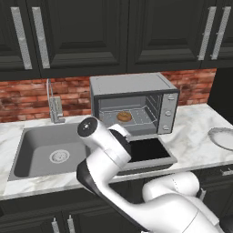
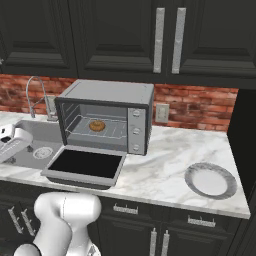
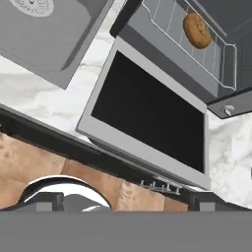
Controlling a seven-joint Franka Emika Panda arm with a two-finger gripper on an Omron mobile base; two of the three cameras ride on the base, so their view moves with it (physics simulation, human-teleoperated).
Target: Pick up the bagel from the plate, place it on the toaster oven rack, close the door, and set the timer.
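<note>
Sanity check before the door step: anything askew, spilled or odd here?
Nothing stands out. The bagel lies flat on the toaster oven rack, the door hangs fully open over the counter edge as expected, and the plate sits bare and level on the marble. No spills or damage visible.

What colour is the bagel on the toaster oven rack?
Golden orange-brown; the bagel shows best in the hand view, lying on the silver wire rack.

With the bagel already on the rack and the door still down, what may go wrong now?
1. The door lies flat over the counter edge; a lift from the wrong side could push it down instead of shutting it.
2. The bagel sits loose on the toaster oven rack; a hard slam may shift it.
3. The timer knobs are small, so the gripper could slip.
</note>
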